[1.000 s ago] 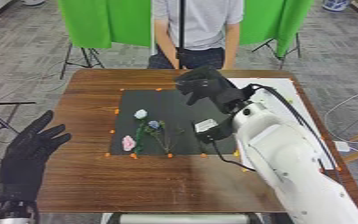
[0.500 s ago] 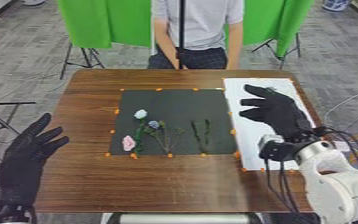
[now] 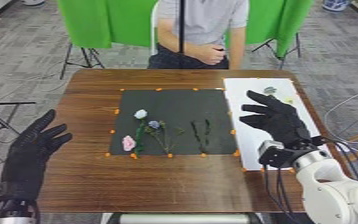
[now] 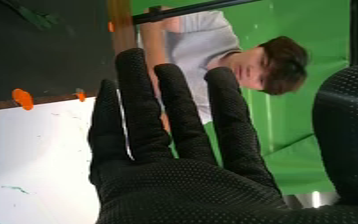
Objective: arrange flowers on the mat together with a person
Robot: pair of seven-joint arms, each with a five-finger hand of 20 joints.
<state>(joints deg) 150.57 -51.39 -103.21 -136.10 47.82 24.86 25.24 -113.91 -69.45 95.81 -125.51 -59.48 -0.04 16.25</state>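
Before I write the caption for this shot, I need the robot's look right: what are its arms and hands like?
The right arm is smooth, glossy white with rounded segments, and thin black cables loop beside its wrist. Both the right hand and the left hand wear long-fingered black fabric gloves; close up, the right one's fabric shows a fine dotted texture.

Flowers lie on the left side of the mat, sprigs toward its right, a sheet along its right edge.
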